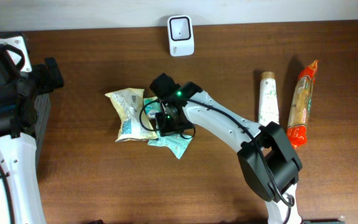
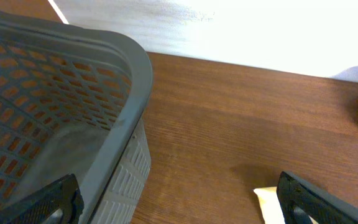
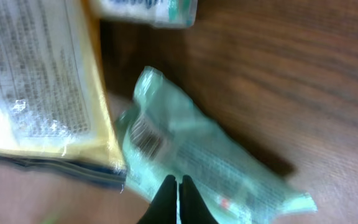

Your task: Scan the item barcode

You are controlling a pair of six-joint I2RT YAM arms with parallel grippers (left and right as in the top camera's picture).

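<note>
Dark wooden table (image 1: 92,180) before you: the right gripper (image 3: 178,198) sits on the pale green foil packet (image 3: 197,155), its 2 tips pressed together (pinching film, likely, to carry its barcode toward the white scanner (image 1: 180,35)); left gripper (image 2: 179,202) gapes wide.

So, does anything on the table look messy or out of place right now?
Nothing looks spilled. Mid-table, the yellow packet is crumpled and lies askew against the green packet, so they form a loose jumble. The right gripper is shut at the green packet's edge; whether it pinches it is unclear.
</note>
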